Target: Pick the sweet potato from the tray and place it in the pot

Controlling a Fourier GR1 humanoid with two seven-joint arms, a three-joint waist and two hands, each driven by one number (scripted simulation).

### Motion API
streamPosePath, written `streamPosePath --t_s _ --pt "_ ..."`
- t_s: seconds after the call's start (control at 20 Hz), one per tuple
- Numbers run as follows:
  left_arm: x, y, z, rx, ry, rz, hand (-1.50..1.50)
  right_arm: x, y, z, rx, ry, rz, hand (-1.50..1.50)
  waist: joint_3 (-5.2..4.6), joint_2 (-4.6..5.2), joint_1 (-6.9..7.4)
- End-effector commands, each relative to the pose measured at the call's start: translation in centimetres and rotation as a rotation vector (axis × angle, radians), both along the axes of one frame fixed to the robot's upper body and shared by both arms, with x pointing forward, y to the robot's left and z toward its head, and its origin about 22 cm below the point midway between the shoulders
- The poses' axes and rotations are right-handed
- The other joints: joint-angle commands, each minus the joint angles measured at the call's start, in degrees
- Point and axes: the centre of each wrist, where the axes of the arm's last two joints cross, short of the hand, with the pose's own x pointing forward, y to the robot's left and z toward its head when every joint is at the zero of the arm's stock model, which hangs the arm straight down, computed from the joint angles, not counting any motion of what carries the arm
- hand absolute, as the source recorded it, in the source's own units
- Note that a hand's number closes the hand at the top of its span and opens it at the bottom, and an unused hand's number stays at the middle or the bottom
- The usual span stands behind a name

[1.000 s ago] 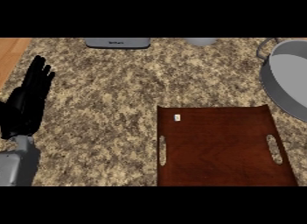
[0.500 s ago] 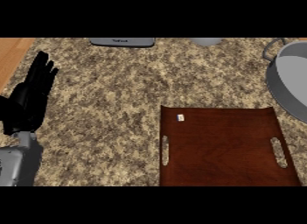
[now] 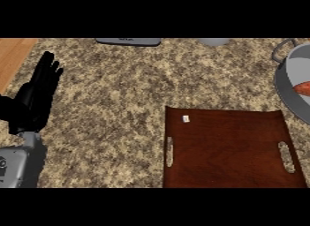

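The orange-red sweet potato (image 3: 308, 89) is held over the grey pot (image 3: 289, 66) at the right edge, only partly in view. The dark brown wooden tray (image 3: 229, 150) sits on the counter at lower centre-right with nothing on it but a small white tag (image 3: 186, 118). My left hand (image 3: 35, 98) rests open at the left, fingers straight and pointing up, well away from the tray and pot. My right hand does not show in the view.
A grey appliance (image 3: 129, 41) and a pale round object (image 3: 214, 42) sit at the counter's far edge. A wooden floor strip (image 3: 6, 55) shows beyond the counter's left side. Speckled counter surface lies between my left hand and the tray.
The view has shifted, so the pot and tray sit further right in the picture. The sweet potato held over the pot has come into view. My left hand has stayed still.
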Motion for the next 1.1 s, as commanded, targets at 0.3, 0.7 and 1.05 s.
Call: streamPosePath --t_s 0.3,0.7,1.05 --pt "-0.4 0.2 0.3 0.000 -0.008 -0.005 0.00 1.3 1.5 -1.5 0.309 0.152 0.200 -1.50 0.11 0.01 0.36" --pt "-0.2 0.3 0.6 -0.015 -0.024 0.003 0.00 -0.9 -1.7 -0.3 0.654 0.021 0.219 -1.50 0.25 0.32 -0.55" --pt "-0.2 0.0 0.7 -0.004 -0.012 0.016 0.00 -2.7 -4.6 2.8 0.742 0.014 0.201 -1.50 0.41 0.57 -0.76"
